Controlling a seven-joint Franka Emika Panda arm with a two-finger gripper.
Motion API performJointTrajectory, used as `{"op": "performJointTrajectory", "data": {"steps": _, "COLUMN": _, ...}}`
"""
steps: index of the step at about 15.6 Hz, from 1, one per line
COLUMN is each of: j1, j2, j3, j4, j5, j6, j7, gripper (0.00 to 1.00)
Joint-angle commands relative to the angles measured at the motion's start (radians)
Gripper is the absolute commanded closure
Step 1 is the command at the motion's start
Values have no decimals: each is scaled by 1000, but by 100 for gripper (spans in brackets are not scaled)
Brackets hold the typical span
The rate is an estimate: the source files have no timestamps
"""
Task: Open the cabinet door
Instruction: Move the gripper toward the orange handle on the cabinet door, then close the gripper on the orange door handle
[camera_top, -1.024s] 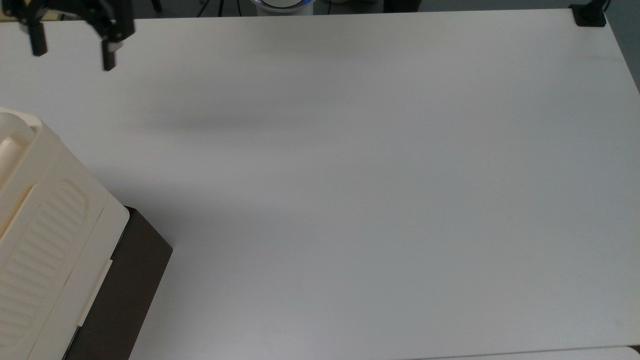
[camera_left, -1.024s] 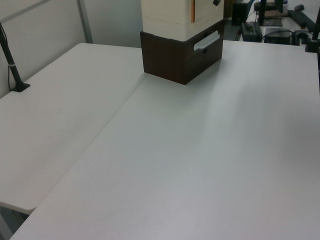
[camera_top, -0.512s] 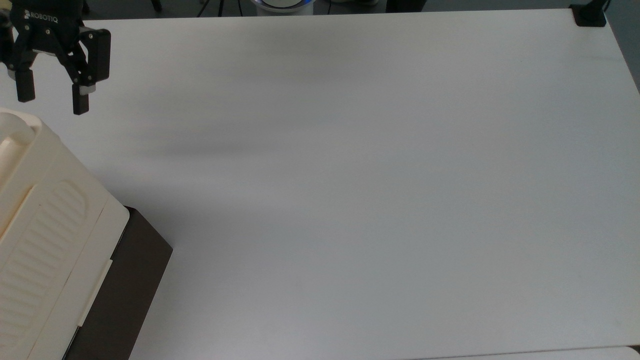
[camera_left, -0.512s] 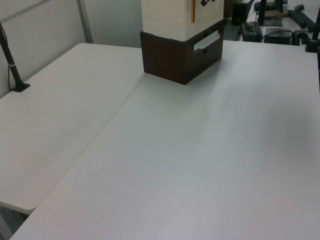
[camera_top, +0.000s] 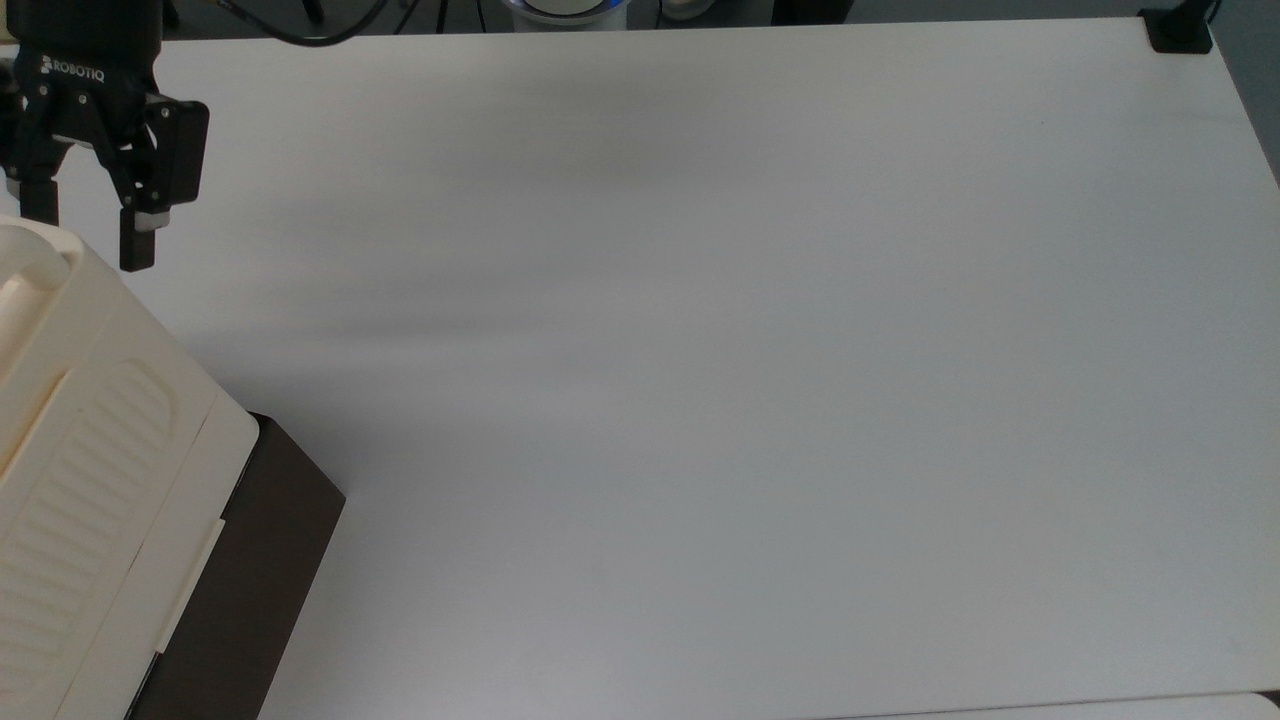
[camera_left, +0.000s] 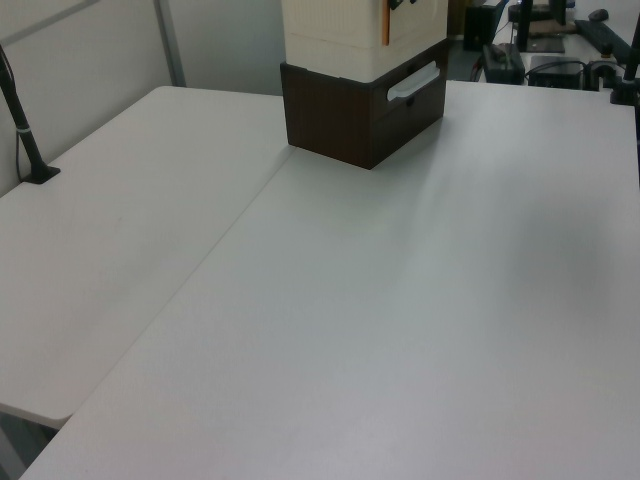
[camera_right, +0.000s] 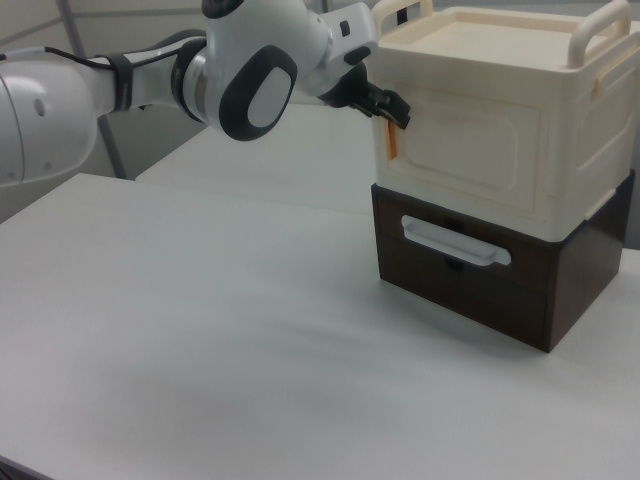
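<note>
Though ribbed, cream cabinet (camera_top: 90, 480) rounded-cornered.

The cabinet (camera_right: 500, 150) is cream in its upper part, with a ribbed recessed panel (camera_top: 70, 500) of parallel grooves seen in the top view, and a thin orange strip (camera_right: 392, 143) down one corner. Its lower part (camera_right: 470, 290) is dark brown and carries a pale cream handle (camera_right: 455, 243). The table (camera_top: 700, 350) is plain white. The gripper (camera_top: 80, 225) is black with white lettering; the arm (camera_right: 150, 80) is glossy white with black joints.
</note>
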Motion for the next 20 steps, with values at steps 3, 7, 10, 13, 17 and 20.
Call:
{"op": "performJointTrajectory", "data": {"steps": 3, "j1": 4, "j2": 34, "j3": 1, "j4": 29, "j5": 2, "j6": 59, "j7": 24, "gripper": 66}}
{"op": "performJointTrajectory", "data": {"steps": 7, "j1": 3, "j2": 40, "j3": 1, "j4": 34, "j5": 7, "j6": 57, "j7": 22, "gripper": 100}}
{"op": "performJointTrajectory", "data": {"steps": 10, "j1": -5, "j2": 34, "j3": 1, "j4": 31, "j5": -1, "j6": 56, "j7": 13, "gripper": 100}}
{"op": "performJointTrajectory", "data": {"steps": 13, "j1": -13, "j2": 12, "j3": 1, "j4": 16, "j5": -1, "j6": 47, "j7": 13, "gripper": 100}}
{"op": "performJointTrajectory", "data": {"steps": 17, "j1": -39, "j2": -27, "j3": 1, "j4": -8, "j5": -1, "j6": -50, "j7": -11, "gripper": 100}}
{"op": "performJointTrajectory", "data": {"steps": 20, "j1": -54, "j2": -60, "j3": 1, "j4": -11, "j5": 1, "j6": -148, "j7": -48, "gripper": 100}}
